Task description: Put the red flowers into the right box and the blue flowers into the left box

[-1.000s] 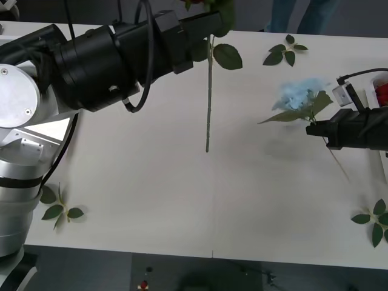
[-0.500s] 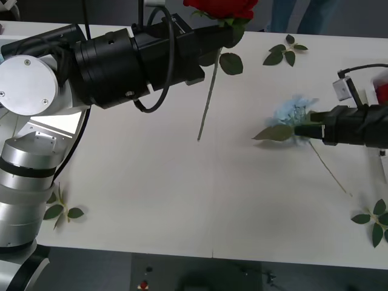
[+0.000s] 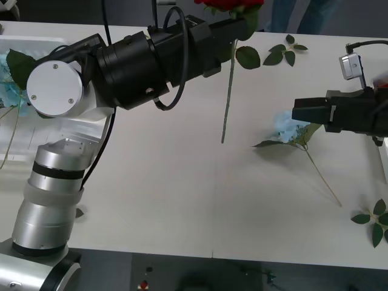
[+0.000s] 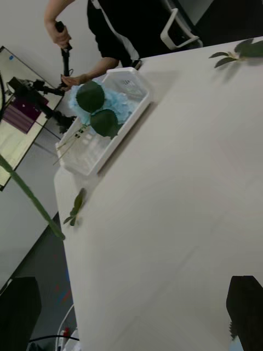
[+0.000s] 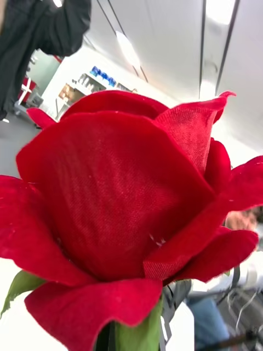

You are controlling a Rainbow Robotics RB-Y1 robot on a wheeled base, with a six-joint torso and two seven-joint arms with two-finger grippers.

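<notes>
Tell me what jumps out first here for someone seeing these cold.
The left gripper at the table's far edge, holding a red rose up just under its head, stem dangling over the white table. Next, the right gripper hovering open beside a blue flower lying at right-centre. The left box already holds blue blooms.

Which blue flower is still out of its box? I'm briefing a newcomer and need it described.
On the white table, look toward the right gripper. The blue flower lies flat just below its tip, a pale fluffy head on a thin stem, unlike the scattered leaf sprigs.
</notes>
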